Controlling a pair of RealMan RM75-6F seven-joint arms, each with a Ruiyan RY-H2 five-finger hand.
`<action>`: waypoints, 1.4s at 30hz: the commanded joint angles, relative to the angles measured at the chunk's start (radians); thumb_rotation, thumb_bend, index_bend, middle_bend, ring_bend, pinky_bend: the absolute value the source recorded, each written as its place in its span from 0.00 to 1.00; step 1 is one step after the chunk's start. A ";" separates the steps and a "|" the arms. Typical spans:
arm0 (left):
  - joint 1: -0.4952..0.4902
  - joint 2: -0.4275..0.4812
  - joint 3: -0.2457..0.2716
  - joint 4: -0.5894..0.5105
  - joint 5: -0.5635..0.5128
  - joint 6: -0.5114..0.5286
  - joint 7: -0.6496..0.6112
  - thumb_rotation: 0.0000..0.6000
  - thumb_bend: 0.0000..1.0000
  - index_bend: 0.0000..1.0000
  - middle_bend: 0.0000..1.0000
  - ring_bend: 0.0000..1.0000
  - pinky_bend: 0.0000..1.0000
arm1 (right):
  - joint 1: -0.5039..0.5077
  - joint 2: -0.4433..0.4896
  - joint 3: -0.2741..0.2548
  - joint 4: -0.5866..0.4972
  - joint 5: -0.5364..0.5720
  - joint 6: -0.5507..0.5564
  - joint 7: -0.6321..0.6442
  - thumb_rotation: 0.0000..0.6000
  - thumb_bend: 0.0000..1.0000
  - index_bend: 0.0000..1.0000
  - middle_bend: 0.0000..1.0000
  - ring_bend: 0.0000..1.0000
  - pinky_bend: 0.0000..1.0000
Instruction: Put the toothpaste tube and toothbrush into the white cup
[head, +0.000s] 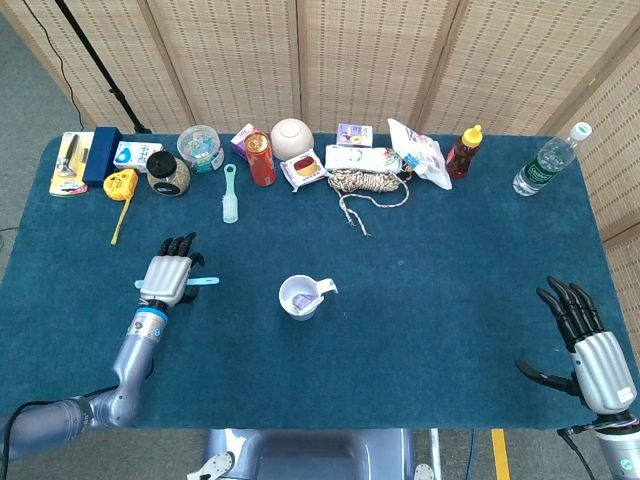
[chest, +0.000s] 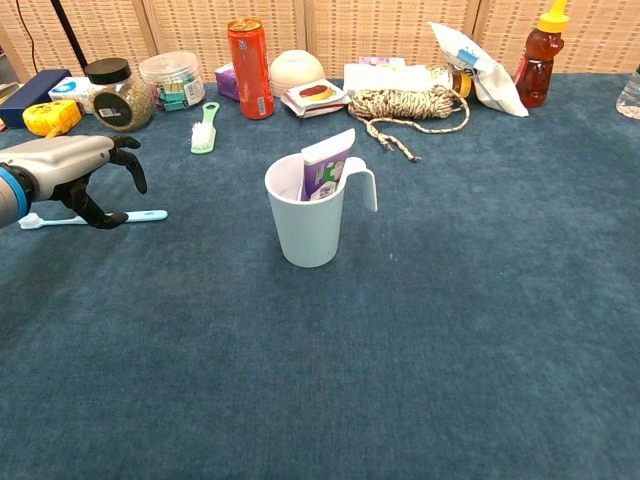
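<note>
**Q:** Where did the task's things lie relative to your hands?

**A:** My left hand hovered over the toothbrush, fingers arched above the handle and thumb down beside it, gripping nothing. The toothpaste tube already stood in the white cup, off to that hand's right. My right hand rested far from both, fingers spread, empty.

**Q:** How was the step best done?

**A:** In my judgement, by closing thumb and fingers across the handle's middle, so it would not pivot, then lifting clear before tipping it into the cup beside the tube.

**Q:** And the materials?

**A:** The toothbrush was a slim, pale-blue plastic stick lying flat on the blue cloth, which looked napped. The cup was smooth, tapered, with a side handle.
</note>
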 joint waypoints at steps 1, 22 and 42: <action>0.004 -0.009 -0.002 0.016 0.017 -0.004 -0.023 1.00 0.35 0.39 0.00 0.00 0.00 | 0.000 0.000 0.000 0.000 0.000 0.000 0.000 1.00 0.00 0.00 0.00 0.00 0.00; 0.007 -0.029 -0.019 0.037 0.021 -0.012 -0.011 1.00 0.25 0.44 0.00 0.00 0.00 | 0.000 -0.001 -0.001 -0.002 0.000 -0.001 0.002 1.00 0.00 0.00 0.00 0.00 0.00; -0.006 -0.056 -0.032 0.056 -0.026 -0.028 0.023 1.00 0.35 0.47 0.00 0.00 0.00 | 0.002 -0.001 -0.002 -0.001 -0.001 -0.002 0.005 1.00 0.00 0.00 0.00 0.00 0.00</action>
